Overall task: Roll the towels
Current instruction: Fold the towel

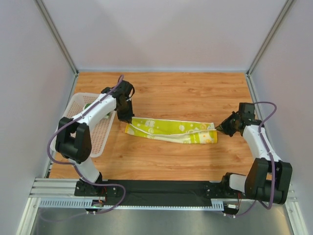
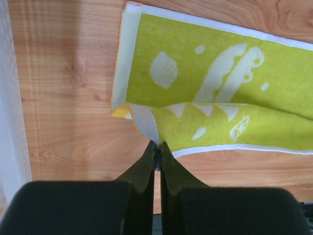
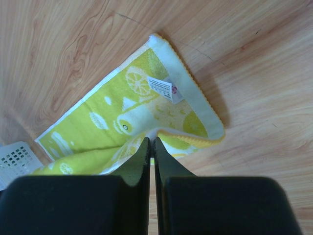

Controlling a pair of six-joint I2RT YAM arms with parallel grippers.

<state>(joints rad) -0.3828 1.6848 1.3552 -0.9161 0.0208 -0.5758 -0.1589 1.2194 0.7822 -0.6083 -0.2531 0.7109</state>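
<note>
Across the middle of the desk (image 1: 186, 98) lies the folded towel (image 1: 171, 131); it looks limp and light, best held at its end corners. Left hand (image 1: 128, 121) and right hand (image 1: 219, 129) are each clamped there on a raised fold.

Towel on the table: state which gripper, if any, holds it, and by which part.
Both hold the towel. The left gripper pinches a folded-over corner at one end; the right gripper pinches the folded edge at the other, labelled end.
</note>
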